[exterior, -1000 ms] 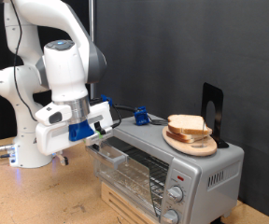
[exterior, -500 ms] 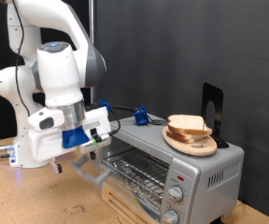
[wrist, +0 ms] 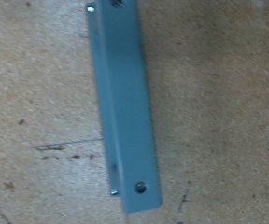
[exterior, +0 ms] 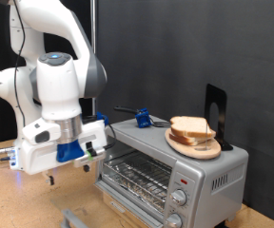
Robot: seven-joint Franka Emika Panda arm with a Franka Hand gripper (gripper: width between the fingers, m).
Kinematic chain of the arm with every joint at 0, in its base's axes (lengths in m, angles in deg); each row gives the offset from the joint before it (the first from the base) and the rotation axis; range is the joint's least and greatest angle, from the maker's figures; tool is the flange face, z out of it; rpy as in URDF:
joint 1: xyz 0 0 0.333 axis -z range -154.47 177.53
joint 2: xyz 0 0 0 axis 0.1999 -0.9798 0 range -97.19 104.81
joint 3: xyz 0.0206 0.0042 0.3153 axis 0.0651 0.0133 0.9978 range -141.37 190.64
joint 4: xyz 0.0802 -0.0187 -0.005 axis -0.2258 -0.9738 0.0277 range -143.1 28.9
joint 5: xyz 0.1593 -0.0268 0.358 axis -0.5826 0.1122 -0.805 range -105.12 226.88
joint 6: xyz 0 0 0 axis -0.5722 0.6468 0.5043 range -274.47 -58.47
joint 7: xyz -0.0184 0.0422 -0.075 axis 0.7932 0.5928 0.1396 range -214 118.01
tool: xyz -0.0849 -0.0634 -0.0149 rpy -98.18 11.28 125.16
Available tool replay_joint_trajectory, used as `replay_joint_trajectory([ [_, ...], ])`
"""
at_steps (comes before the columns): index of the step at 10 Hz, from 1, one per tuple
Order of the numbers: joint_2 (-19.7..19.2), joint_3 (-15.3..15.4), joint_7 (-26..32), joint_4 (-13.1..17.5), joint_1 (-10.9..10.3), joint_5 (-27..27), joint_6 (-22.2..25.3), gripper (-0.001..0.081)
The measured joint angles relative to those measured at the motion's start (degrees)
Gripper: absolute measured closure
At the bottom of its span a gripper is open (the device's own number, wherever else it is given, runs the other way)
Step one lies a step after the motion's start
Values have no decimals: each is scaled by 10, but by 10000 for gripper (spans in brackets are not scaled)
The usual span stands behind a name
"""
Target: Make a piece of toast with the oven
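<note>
The oven (exterior: 189,176) is a silver toaster oven at the exterior view's lower right, with knobs on its front panel. Its door hangs open and the wire rack (exterior: 137,174) shows inside. The door's grey-blue handle (exterior: 80,217) lies low at the exterior view's bottom, and the handle (wrist: 123,103) fills the wrist view as a long bar over the speckled tabletop. My gripper (exterior: 80,163) hovers above the handle, to the exterior view's left of the oven mouth, with nothing seen between its fingers. The piece of toast is on the wooden plate on the oven's roof.
A round wooden plate (exterior: 208,149) with stacked bread slices (exterior: 191,127) sits on the oven's roof. Behind it stand a black holder (exterior: 215,109) and a small blue object (exterior: 143,119). The white arm base (exterior: 23,142) stands at the exterior view's left on the cork-coloured table (exterior: 23,199).
The oven door has swung from part open down to fully open. My gripper has moved down and to the exterior view's left, away from the oven mouth.
</note>
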Motion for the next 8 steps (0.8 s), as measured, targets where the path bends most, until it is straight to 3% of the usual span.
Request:
replay_joint_trajectory([
  [3, 59, -21, 47, -34, 19, -12, -2, -3],
  [4, 55, -20, 42, -34, 19, -8, -1, -3],
  [7, 63, -24, 190, -9, 14, -153, 81, -3],
  [8, 74, -26, 217, -4, 14, -178, 97, -3],
])
